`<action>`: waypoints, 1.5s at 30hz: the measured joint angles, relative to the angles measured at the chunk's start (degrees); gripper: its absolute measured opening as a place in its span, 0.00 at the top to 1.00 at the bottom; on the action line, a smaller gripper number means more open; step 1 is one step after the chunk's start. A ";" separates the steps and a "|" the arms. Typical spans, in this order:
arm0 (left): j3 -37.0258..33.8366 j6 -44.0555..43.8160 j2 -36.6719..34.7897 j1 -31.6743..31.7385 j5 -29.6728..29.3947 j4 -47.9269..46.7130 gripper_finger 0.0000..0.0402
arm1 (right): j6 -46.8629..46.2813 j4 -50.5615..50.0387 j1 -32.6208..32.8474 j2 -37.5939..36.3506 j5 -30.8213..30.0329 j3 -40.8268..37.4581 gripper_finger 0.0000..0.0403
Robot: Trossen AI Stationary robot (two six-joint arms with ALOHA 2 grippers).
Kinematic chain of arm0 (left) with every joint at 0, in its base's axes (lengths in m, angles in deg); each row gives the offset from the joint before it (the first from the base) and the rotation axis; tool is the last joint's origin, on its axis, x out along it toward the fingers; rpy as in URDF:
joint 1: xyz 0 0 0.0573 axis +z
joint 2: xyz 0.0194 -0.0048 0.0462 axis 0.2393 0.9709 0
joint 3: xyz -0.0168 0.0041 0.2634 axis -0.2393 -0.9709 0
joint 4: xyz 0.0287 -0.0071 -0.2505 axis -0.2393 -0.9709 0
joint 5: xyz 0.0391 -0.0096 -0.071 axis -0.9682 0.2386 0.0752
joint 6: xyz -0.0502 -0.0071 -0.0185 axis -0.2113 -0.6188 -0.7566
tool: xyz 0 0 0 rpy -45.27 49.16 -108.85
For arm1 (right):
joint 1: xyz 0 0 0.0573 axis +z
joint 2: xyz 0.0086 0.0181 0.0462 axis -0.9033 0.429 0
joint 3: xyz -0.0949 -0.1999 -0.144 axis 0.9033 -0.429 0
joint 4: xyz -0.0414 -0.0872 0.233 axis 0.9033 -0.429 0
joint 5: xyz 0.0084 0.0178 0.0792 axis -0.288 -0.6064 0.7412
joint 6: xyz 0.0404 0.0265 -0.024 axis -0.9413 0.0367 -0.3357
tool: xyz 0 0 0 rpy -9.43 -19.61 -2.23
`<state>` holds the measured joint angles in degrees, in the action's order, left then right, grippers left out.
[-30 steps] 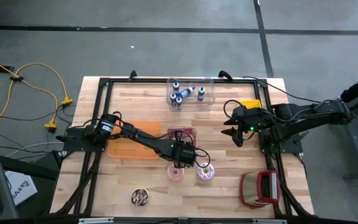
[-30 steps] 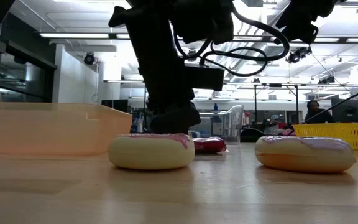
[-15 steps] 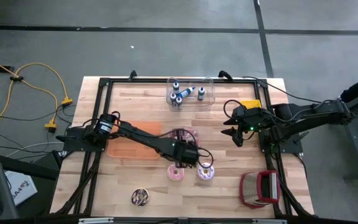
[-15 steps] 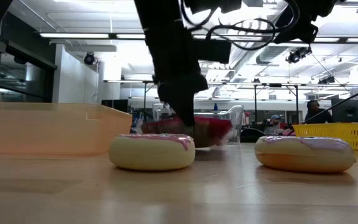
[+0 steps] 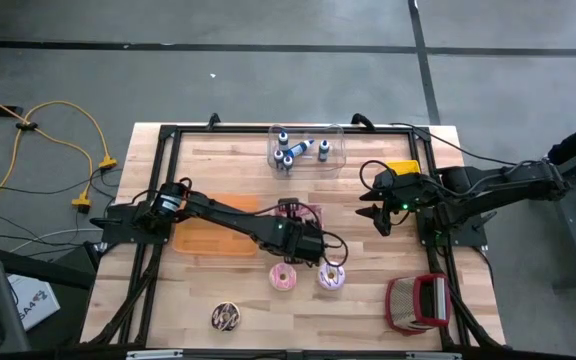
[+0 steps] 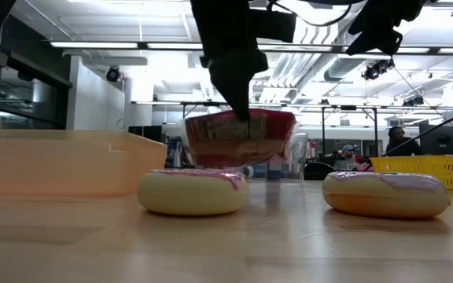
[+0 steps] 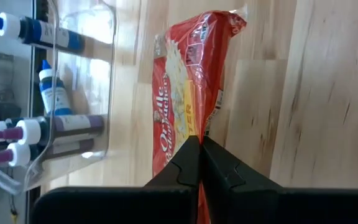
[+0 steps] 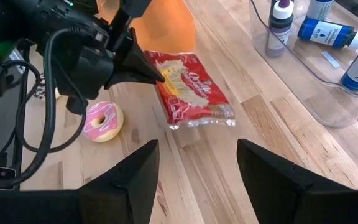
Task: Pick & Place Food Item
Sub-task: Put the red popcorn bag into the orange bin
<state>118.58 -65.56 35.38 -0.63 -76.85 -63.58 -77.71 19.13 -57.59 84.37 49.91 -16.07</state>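
Note:
A red snack bag (image 7: 190, 81) hangs off the table at its middle, with my left gripper (image 7: 199, 144) shut on it. In the low view the bag (image 6: 238, 137) floats behind a pink-iced donut (image 6: 193, 191). A second donut (image 6: 385, 192) lies flat on the wood to its right. From above, the bag (image 5: 292, 212) sits just beyond the gripper (image 5: 299, 231), with both donuts (image 5: 284, 277) (image 5: 330, 277) toward the near edge. My right gripper (image 5: 380, 222) waits open at the right, in the air with nothing between its fingers. My left gripper pinches the bag's long edge (image 7: 195, 130), about midway along, between its two fingers. They come slanting down from the table's left and near side and lie along the bag's length. The bag hangs below the fingertips (image 6: 244, 116), lifted clear of the table, its far end (image 7: 235, 15) pointing away.
An orange tray (image 5: 213, 237) lies left of the bag. A clear bin of bottles (image 5: 306, 148) stands at the far edge. A yellow basket (image 5: 401, 167) is at the right, a red object (image 5: 416, 303) at the near right, a small round item (image 5: 226, 317) near the front.
My left gripper has risen, still shut, and taken the bag up with it. The bag lay flat on the table behind the donut; now it hangs clear above the wood.

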 joint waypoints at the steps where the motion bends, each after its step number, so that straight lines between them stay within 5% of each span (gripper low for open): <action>1: 0.38 -0.25 0.00 0.00 0.02 -1.04 1.00 | -0.01 -0.02 -0.01 0.00 0.00 0.00 0.49; 15: 1.05 -3.48 -5.53 -0.86 -4.91 -8.49 1.00 | -0.02 0.47 -0.02 -0.01 0.00 0.00 0.49; 27: 0.41 -24.94 -7.67 -8.37 -9.66 -29.20 1.00 | 0.00 0.70 -0.02 -0.02 0.00 0.00 0.49; 45: -19.05 -33.66 -20.03 -14.98 -5.82 -29.10 1.00 | -0.02 1.31 0.00 0.00 0.00 -0.02 0.49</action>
<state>99.53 -99.22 15.35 -15.62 -82.67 -92.68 -77.73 20.44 -57.59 84.37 49.91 -16.10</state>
